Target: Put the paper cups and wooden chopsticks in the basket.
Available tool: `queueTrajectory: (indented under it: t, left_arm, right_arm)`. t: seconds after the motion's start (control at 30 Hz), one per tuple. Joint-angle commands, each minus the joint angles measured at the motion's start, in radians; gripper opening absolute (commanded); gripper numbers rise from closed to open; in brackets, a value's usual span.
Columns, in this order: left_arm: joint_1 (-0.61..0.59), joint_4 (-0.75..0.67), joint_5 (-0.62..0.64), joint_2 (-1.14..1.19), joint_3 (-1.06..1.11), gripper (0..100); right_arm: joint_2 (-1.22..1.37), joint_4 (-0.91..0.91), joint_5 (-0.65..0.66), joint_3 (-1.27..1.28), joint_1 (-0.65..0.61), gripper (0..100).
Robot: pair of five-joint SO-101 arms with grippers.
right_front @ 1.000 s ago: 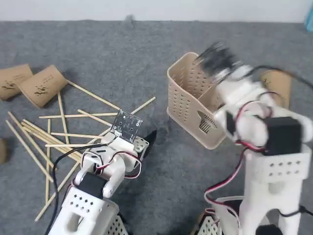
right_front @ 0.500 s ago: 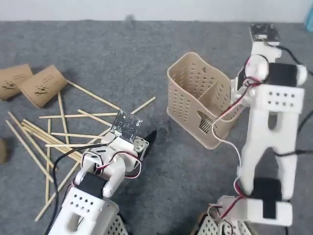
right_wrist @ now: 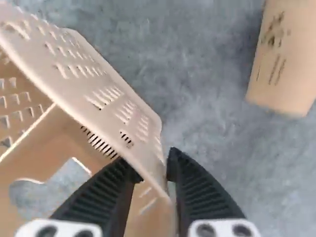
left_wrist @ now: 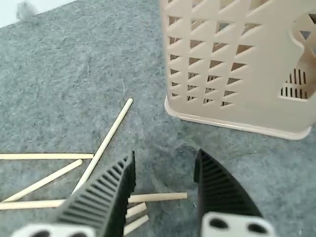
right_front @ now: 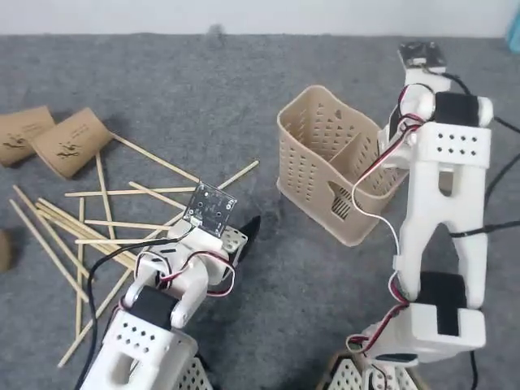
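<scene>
(a) The right gripper [right_wrist: 148, 190] is closed narrowly on the side wall of the basket [right_wrist: 74, 79], one finger inside the rim and one outside. Beyond that wall a cup [right_wrist: 282, 54] lies on its side on the grey mat [right_wrist: 197, 64], near the basket but apart from it.

(b) The left gripper [left_wrist: 165, 182] is half open, holds nothing and sits low over the mat. Chopsticks [left_wrist: 104, 143] lie flat beneath and beside it. Three short ends show between the jaws, and a longer stick angles toward the basket base without touching it.

(c) In the high view the basket stands upright near the middle of the mat, split by a divider into two compartments, with the right arm raised at its right side. Most chopsticks lie scattered and crossed to the left of the left arm. Farther left a second cup [right_front: 71, 143] and a third cup [right_front: 20, 134] lie on their sides, side by side, well apart from the basket
</scene>
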Motion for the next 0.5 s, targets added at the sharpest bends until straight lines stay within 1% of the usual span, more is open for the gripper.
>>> queueTrajectory:
  t: [0.0,0.13,0.2,0.3,0.47]
  left_arm:
    - [-0.005,-0.029,-0.017,0.0,-0.002,19]
    - [-0.005,-0.029,-0.018,0.0,-0.002,19]
    - [-0.005,-0.029,-0.018,0.0,-0.002,19]
    - [-0.005,-0.029,-0.018,0.0,-0.002,19]
    - [-0.005,-0.031,-0.018,0.0,-0.001,19]
  right_arm:
    - [0.007,-0.071,0.143,-0.06,-0.01,4.0]
    - [0.038,-0.131,0.29,-0.061,-0.013,0.6]
    - [0.048,-0.177,0.35,-0.061,-0.013,0.9]
    - [0.061,-0.229,0.477,-0.061,-0.018,0.9]
    - [0.064,-0.234,0.767,-0.061,-0.059,0.9]
